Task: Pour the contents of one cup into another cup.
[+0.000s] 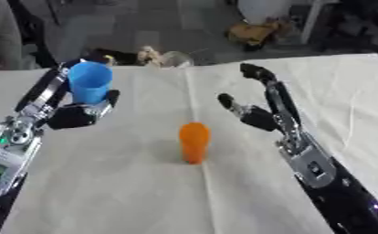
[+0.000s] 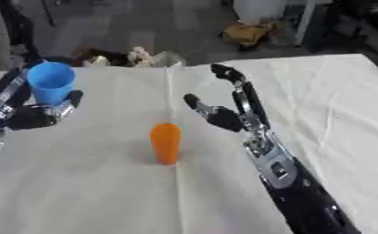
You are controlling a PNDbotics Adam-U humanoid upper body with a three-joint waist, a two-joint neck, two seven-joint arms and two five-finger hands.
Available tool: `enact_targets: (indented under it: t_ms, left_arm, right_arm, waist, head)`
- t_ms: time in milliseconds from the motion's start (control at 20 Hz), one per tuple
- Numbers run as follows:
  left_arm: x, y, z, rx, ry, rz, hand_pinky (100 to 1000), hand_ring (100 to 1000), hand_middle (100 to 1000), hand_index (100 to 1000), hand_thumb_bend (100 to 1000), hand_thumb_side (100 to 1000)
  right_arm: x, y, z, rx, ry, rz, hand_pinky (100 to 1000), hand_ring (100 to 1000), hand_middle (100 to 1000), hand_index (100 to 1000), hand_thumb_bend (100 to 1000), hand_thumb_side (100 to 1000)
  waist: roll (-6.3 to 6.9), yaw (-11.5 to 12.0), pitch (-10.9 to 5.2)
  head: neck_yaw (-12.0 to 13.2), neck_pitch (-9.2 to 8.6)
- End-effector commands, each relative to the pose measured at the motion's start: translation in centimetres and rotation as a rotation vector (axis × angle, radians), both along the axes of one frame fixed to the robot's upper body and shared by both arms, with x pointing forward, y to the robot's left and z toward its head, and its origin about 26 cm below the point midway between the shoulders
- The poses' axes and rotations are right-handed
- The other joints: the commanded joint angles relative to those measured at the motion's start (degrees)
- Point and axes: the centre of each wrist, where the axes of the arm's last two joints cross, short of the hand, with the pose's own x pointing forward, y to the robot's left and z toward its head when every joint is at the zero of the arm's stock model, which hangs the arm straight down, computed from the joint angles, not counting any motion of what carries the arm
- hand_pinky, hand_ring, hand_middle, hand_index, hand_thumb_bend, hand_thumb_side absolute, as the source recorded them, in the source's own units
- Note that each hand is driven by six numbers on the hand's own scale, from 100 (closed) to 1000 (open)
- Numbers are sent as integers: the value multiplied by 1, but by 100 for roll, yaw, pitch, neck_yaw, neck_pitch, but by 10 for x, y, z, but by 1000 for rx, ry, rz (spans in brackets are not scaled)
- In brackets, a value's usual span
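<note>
The left robot hand (image 1: 76, 114) is holding the blue cup (image 1: 90, 82) upright, fingers wrapped round it (likely readying a pour), beside the orange cup (image 1: 194, 141), while the right robot hand (image 1: 256, 112) is moving, open.

Blue cup (image 1: 90, 82), orange cup (image 1: 195, 141): smooth plastic. Table cover (image 1: 104, 192): matt creased white cloth.

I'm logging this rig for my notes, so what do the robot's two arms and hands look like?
Both arms are mostly black with silver metal joints and brackets. The left arm has a silver wrist block with a small green light or marking. The right arm carries a silver bracket with a dark squarish window. The left hand and right hand have slim black fingers.
</note>
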Motion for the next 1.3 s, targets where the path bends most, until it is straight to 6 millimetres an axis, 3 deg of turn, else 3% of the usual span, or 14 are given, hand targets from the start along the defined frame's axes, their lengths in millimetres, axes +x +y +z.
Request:
enact_targets:
  t_ms: [50, 300, 550, 600, 650, 700, 750, 800, 1000, 1300]
  left_arm:
    - [7, -4, -5, 7, -6, -12, 142, 517, 481, 867, 100, 338]
    - [13, -18, -28, 44, 17, -56, 342, 728, 592, 890, 390, 467]
    - [14, -29, -45, 166, -18, -87, 449, 886, 743, 927, 519, 535]
    - [14, -29, -47, 206, -30, -86, 564, 969, 821, 954, 621, 574]
    - [13, -29, -50, 255, -46, -82, 616, 1000, 853, 965, 682, 596]
    - [12, -28, -52, 305, -62, -76, 736, 1000, 926, 982, 850, 646]
    - [11, -28, -53, 362, -81, -68, 770, 1000, 947, 987, 930, 682]
    - [10, -27, -55, 413, -103, -58, 824, 1000, 983, 997, 1000, 777]
    - [4, -18, -54, 474, -189, -2, 852, 1000, 1000, 1000, 1000, 861]
    - [-15, 8, -26, 276, -276, 99, 799, 1000, 1000, 1000, 1000, 899]
  right_arm:
    - [-3, -4, 24, 25, -70, 6, 976, 841, 795, 888, 615, 622]
    - [-9, -1, 38, 51, -116, 14, 975, 835, 793, 887, 601, 622]
    - [-13, -1, 47, 62, -146, 15, 974, 828, 790, 887, 593, 621]
    - [-13, -2, 48, 65, -147, 14, 974, 826, 789, 887, 593, 622]
    - [-13, -2, 48, 67, -148, 12, 974, 826, 789, 886, 593, 622]
    - [-14, -3, 48, 69, -148, 10, 974, 825, 789, 886, 591, 622]
    - [-14, -3, 48, 71, -148, 8, 974, 825, 788, 886, 590, 623]
    - [-14, -3, 48, 72, -147, 7, 974, 824, 788, 886, 590, 623]
    - [-14, -5, 46, 75, -142, 1, 973, 823, 787, 885, 588, 626]
    - [-14, -8, 42, 74, -133, -7, 969, 820, 785, 885, 586, 629]
  waist:
    - [-15, -41, -57]
    - [-35, -96, -20]
    - [-51, -149, -2]
    - [-52, -154, -2]
    - [-54, -154, -2]
    - [-54, -152, -4]
    - [-54, -148, -7]
    - [-52, -143, -11]
    - [-49, -105, -29]
    - [-38, -10, -56]
  head:
    - [26, 29]
    - [29, 28]
    - [37, 37]
    - [35, 42]
    - [33, 46]
    - [35, 50]
    - [37, 54]
    - [38, 57]
    - [16, 67]
    - [-18, 79]
